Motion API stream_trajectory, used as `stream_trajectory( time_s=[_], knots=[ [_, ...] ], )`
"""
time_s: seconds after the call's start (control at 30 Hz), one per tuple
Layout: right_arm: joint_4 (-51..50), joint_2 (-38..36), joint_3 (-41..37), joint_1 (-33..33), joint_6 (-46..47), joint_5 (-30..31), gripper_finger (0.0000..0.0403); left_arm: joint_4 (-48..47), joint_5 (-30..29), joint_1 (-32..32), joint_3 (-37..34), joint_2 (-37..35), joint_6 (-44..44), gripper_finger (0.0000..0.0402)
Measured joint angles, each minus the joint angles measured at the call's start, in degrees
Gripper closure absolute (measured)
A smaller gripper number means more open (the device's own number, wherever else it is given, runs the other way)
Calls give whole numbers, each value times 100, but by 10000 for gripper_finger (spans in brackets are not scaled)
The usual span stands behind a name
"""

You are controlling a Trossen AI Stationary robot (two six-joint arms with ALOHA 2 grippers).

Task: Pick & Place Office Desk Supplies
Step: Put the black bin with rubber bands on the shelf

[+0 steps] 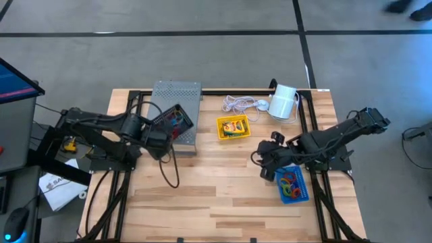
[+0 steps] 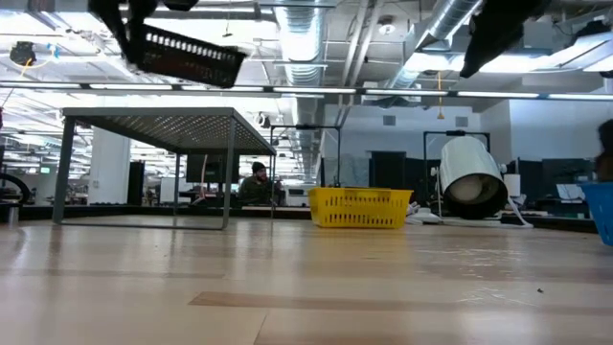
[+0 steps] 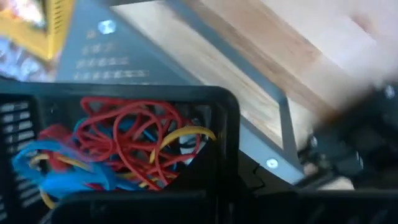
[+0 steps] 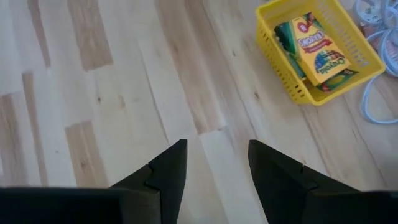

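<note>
My left gripper [image 1: 164, 129] is shut on a black mesh tray [image 1: 175, 121] full of red, blue and yellow rubber bands [image 3: 118, 146]. It holds the tray in the air above a grey perforated shelf [image 1: 177, 101], as the low view also shows [image 2: 187, 53]. A yellow tray [image 1: 233, 127] with crayon boxes [image 4: 317, 53] stands at the table's middle. A blue tray [image 1: 292, 183] with rubber bands stands at the right. My right gripper [image 4: 214, 168] is open and empty over bare table between the yellow and blue trays. My left gripper holds the black mesh tray by its near rim [image 3: 124, 202], coming from the table's left. The tray itself hides the fingers in the wrist view, so the kind of hold cannot be told. The tray is lifted clear of the shelf and slightly tilted [image 2: 187, 53].
The grey shelf stands on thin legs [image 2: 67, 168] at the table's far left. A coiled white cord [image 1: 239, 103] and a white cylinder [image 1: 283, 101] lie at the far edge. A person [image 2: 255, 182] sits in the room beyond. Bare wood lies toward the near edge [image 1: 202, 202].
</note>
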Motion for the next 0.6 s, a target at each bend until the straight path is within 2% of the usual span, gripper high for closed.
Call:
stream_trajectory(
  time_s=[0.3, 0.43, 0.6],
  knots=[
    [745, 0, 0, -288, 4, 0, 235, -69, 431, 271, -4, -54, 1272, 401],
    [1164, 11, 0, -312, 4, 0, 235, 6, 421, 596, -3, -149, 1449, 401],
    [1585, 13, 0, -307, 4, -2, 235, 422, 349, 1285, -4, -510, 2225, 401]
  ],
)
